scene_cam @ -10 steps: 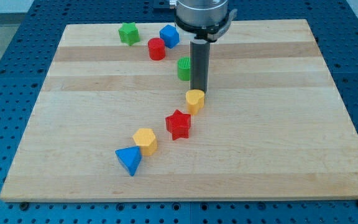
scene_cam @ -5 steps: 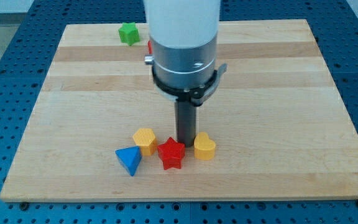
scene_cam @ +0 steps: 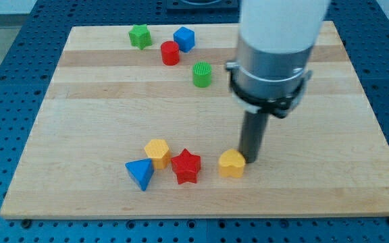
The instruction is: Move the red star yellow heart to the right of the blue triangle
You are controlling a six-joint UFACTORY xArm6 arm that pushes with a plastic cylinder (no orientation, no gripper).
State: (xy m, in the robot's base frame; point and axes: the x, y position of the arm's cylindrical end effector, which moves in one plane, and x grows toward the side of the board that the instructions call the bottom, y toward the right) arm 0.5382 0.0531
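Observation:
The blue triangle [scene_cam: 140, 174] lies near the view's bottom left of the wooden board [scene_cam: 329, 169]. The red star [scene_cam: 186, 167] sits just right of it, beyond a yellow hexagon [scene_cam: 158, 152] that touches the star. The yellow heart [scene_cam: 231, 163] lies right of the star with a small gap between them. My tip [scene_cam: 250, 160] stands at the heart's upper right edge, touching or nearly touching it.
At the view's top are a green star [scene_cam: 139, 36], a blue cube [scene_cam: 184, 38], a red cylinder [scene_cam: 170, 52] and a green cylinder [scene_cam: 202, 74]. The arm's wide body [scene_cam: 275, 47] hangs over the board's upper right.
The star and heart were pushed down the board to beside the triangle and hexagon. Since then my tip has gone from between them to the heart's right, and the heart shifted slightly right.

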